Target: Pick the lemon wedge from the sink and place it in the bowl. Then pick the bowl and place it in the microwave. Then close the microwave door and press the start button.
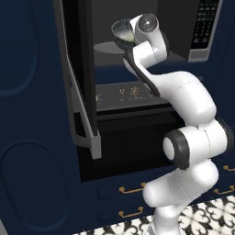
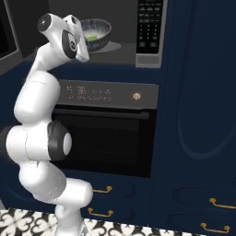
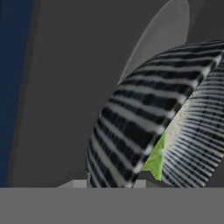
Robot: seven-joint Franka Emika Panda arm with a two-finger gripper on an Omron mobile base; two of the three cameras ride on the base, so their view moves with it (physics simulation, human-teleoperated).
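Gripper (image 2: 85, 43) on tilted bowl (image 2: 96, 33)

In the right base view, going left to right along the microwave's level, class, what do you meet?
The robot's wrist → the bowl holding the lemon wedge → the microwave's dark keypad strip → the navy cabinet panel.

The bowl (image 3: 131, 131) is dark with fine grey-blue stripes outside and paler inside. Inside the bowl lies the bright yellow-green lemon wedge (image 3: 156, 161). Around the bowl, the microwave (image 2: 115, 46) cavity is dark grey-black.
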